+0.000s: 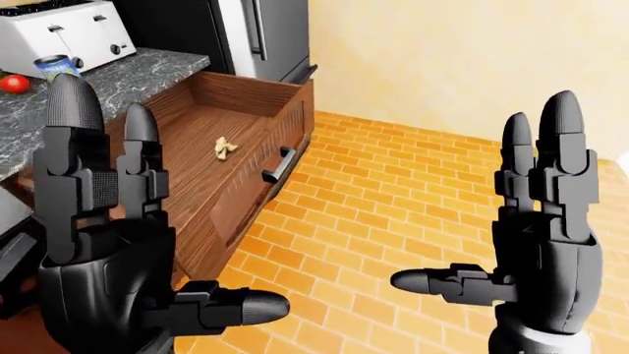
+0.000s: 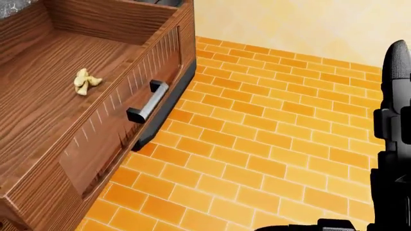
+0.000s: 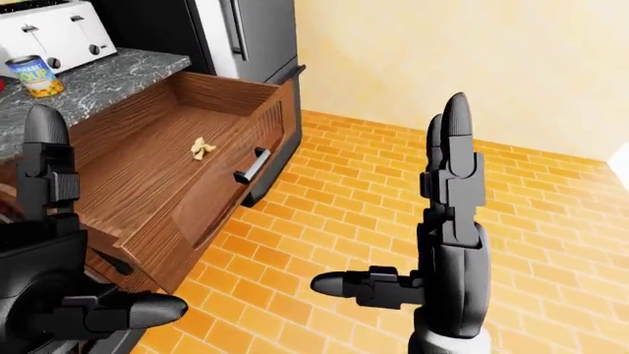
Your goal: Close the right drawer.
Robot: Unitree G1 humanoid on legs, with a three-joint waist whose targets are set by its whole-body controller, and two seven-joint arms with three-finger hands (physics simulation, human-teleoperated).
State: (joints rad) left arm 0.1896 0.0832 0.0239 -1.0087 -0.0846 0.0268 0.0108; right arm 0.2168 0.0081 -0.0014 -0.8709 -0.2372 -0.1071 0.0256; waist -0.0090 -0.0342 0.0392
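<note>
Drawer [image 1: 231, 166], pulled fully out under the counter [image 1: 118, 77] at upper left of the left-eye view, handle [image 1: 279, 164] facing right; left robot hand [image 1: 108, 221] nearer, right robot hand [image 1: 536, 214] well apart, both 3-fingered, spread wide, empty.

Grey stone counter [image 1: 127, 74] with toaster [image 1: 64, 33], can [image 3: 35, 74], tomato [image 1: 14, 83].

Left hand [image 1: 108, 243] raised, right hand [image 1: 540, 243] raised, fingers spread upward
</note>
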